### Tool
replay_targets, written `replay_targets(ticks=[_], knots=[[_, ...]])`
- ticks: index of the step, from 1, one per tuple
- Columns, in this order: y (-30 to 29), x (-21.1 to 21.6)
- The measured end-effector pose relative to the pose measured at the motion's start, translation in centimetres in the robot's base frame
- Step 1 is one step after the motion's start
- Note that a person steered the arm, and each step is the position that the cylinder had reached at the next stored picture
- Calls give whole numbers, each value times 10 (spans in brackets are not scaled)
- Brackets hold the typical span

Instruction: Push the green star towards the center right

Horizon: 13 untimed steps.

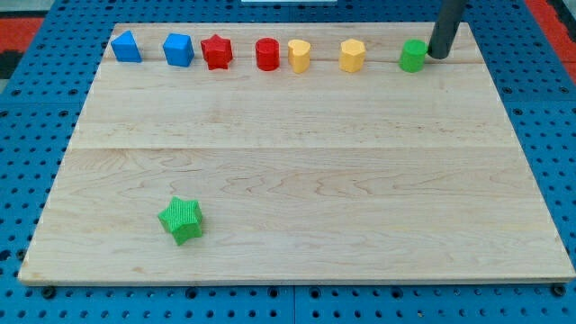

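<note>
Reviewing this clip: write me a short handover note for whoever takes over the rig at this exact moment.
My tip sits at the view's top right, just right of the green cylinder, far from the target.
The green star lies alone at the view's lower left, untouched.
Along the top edge sit two blue blocks, a red star, a red cylinder and two yellow blocks.
Done: nothing yet.
Left: bring my tip to the star's left side, then push it towards the centre right.
</note>
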<state>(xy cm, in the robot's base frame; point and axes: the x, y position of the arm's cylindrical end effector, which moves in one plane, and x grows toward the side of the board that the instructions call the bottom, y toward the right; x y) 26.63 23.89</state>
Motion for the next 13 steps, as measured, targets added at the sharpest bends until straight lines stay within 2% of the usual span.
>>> replay_targets(ticks=[1,2,3,4,5,6,8,9,10,12,13], knots=[[28,86],[-3,200],[-68,286],[-160,310],[-213,318],[-304,303],[-344,301],[-404,304],[-439,291],[-450,211],[-444,229]])
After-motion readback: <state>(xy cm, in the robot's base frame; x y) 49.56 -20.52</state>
